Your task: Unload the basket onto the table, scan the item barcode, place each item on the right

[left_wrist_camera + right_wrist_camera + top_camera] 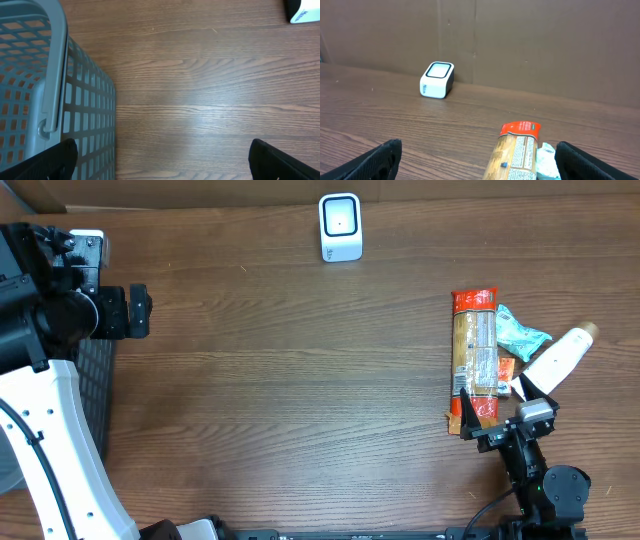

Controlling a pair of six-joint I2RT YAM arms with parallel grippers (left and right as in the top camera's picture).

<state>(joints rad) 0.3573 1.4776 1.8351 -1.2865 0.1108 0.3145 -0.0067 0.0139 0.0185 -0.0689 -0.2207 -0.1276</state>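
The pasta packet [474, 355] lies flat on the right side of the wooden table [300, 380], its length running from the near edge towards the back, with a red band at each end and printed label text facing up. Just to its right is a crumpled teal packet [520, 330], and beside that a white bottle [558, 358] with a tan cap lies on its side, tilted away to the right.

The right gripper [495, 402] sits low at the packet's near end, its fingers spread wide and gripping nothing. One finger overlaps the packet's red end from above; I cannot tell if it touches.

The white barcode scanner [340, 226] stands at the back edge, well apart from the packet.

On the far left, the left gripper [162, 160] hangs with its fingers wide and empty, beside a grey plastic basket [30, 75].
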